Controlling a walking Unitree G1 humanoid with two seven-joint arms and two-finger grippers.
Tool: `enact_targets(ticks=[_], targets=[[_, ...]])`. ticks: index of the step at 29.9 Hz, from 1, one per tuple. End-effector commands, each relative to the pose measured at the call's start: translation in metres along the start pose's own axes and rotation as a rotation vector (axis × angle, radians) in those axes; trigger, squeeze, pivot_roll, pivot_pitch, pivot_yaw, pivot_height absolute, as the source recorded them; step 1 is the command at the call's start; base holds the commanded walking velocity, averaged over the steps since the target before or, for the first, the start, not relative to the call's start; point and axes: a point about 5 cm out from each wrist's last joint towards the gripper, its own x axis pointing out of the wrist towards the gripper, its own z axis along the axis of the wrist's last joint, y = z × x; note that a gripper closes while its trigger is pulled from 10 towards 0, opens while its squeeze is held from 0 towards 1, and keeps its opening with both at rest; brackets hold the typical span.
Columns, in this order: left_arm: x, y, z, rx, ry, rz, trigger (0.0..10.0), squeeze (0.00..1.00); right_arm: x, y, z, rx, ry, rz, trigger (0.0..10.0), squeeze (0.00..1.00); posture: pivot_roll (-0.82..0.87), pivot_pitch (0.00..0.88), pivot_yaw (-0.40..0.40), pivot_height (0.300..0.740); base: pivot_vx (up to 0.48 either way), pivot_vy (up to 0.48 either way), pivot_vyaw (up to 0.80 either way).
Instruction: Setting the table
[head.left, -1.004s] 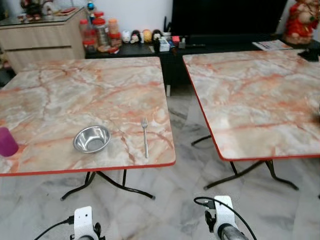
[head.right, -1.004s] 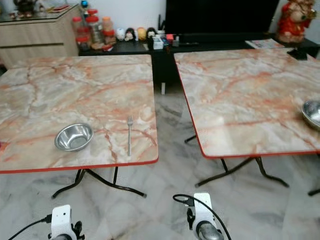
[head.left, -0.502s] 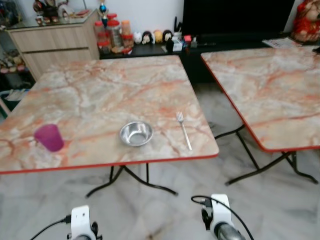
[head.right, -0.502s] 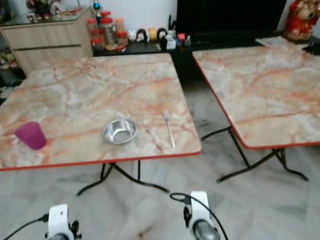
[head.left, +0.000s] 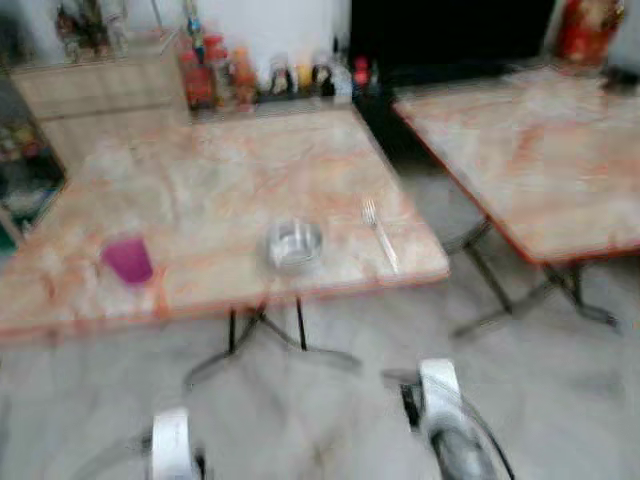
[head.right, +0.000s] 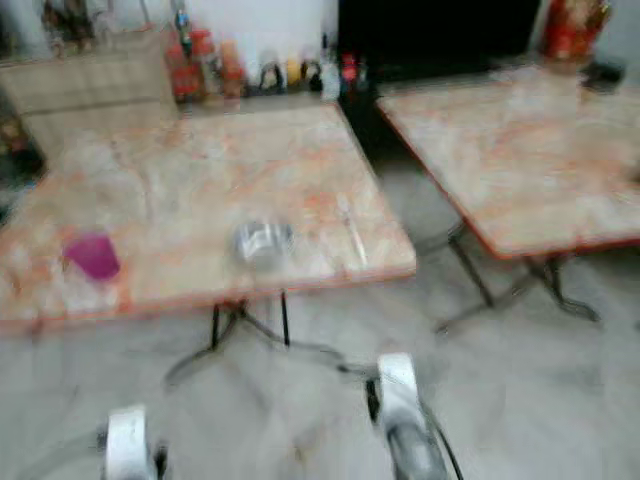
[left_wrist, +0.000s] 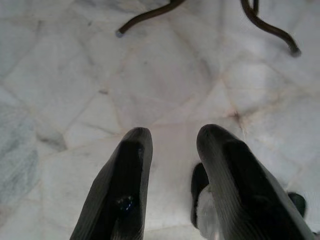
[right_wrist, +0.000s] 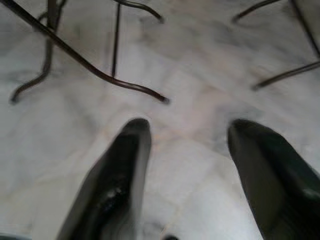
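Hanging over the floor (left_wrist: 165, 90), both claws — left claw (left_wrist: 170, 145), right claw (right_wrist: 187, 137) — gape apart.

Two marble-patterned tables on a pale marble floor

The near table (head.left: 200, 170) carries a purple cup (head.left: 127, 259) toward its left, a steel bowl (head.left: 293, 243) near the front edge, and a fork (head.left: 379, 232) just right of the bowl; the views are blurred. The second table (head.left: 540, 140) stands to the right.

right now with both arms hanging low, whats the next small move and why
Probably step closer to the left table before reaching. The pink cup, steel bowl and fork lie near its front edge, while the left end effector and right end effector hang open over the marble floor, holding nothing.
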Motion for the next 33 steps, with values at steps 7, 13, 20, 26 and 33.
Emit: enact_targets(ticks=[7,13,20,26,33], targets=[[0.000,-0.005,0.001,0.009,-0.003,-0.016,10.0,0.00,0.006,0.000,0.046,-0.083,-0.252,0.012,10.0,0.00,-0.03,0.000,0.047,0.732,0.000,0.000,0.00],[0.000,-0.005,0.001,0.012,-0.002,-0.018,10.0,0.00,0.004,0.010,0.094,-0.130,-0.511,0.033,10.0,0.00,-0.03,0.000,0.046,0.732,0.000,0.000,0.00],[0.000,-0.005,0.001,0.018,-0.004,-0.017,10.0,0.00,-0.001,0.013,0.130,-0.113,-0.666,0.019,10.0,0.00,-0.03,0.000,0.045,0.732,0.129,0.000,0.00],[0.000,-0.005,0.001,0.018,-0.004,-0.017,10.0,0.00,-0.001,0.013,0.130,-0.113,-0.666,0.019,10.0,0.00,-0.03,0.000,0.045,0.732,0.300,0.000,0.00],[0.000,-0.005,0.001,0.018,-0.004,-0.017,10.0,0.00,-0.001,0.013,0.130,-0.113,-0.666,0.019,10.0,0.00,-0.03,0.000,0.045,0.732,0.300,0.000,0.00]])
